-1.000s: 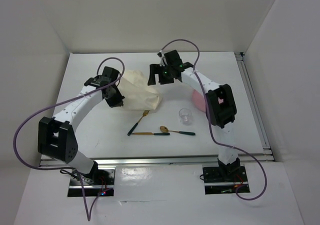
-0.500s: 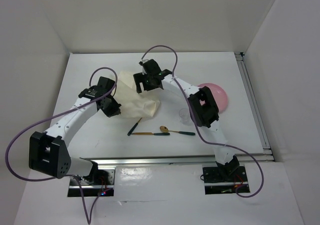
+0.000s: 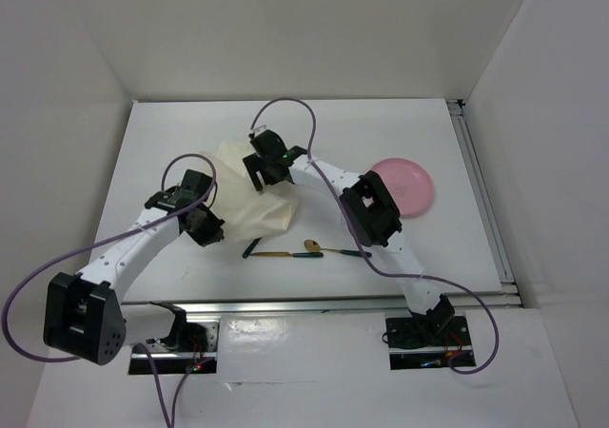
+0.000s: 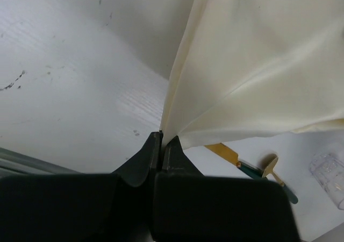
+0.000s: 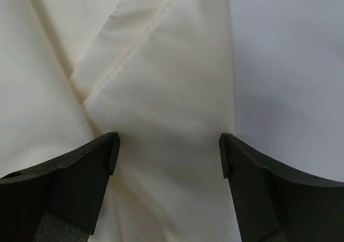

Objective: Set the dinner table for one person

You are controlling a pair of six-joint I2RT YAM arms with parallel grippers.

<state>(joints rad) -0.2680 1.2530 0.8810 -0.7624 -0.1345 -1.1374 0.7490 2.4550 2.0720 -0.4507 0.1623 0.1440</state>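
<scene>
A cream cloth [image 3: 255, 204] lies crumpled on the white dinner table [image 3: 171, 133], left of centre. My left gripper [image 3: 203, 226] is shut on the cloth's near-left corner; the left wrist view shows the corner pinched between the fingertips [image 4: 162, 140] and the cloth [image 4: 258, 64] rising from it. My right gripper [image 3: 263, 169] is open above the cloth's far part; in the right wrist view the gripper [image 5: 169, 148] hangs just over the folded cloth [image 5: 161, 91], holding nothing. A pink plate [image 3: 405, 185] lies at the right.
Green-handled gold cutlery lies near the front: a knife [image 3: 252, 247], another piece [image 3: 278, 254] and a spoon [image 3: 328, 249]. A clear glass [image 4: 327, 180] shows in the left wrist view; my right arm hides it from above. A metal rail [image 3: 481, 200] runs along the right edge.
My left gripper has pulled the cloth corner toward the front left. My right gripper has swung left over the cloth, uncovering the pink plate and hiding the glass.
</scene>
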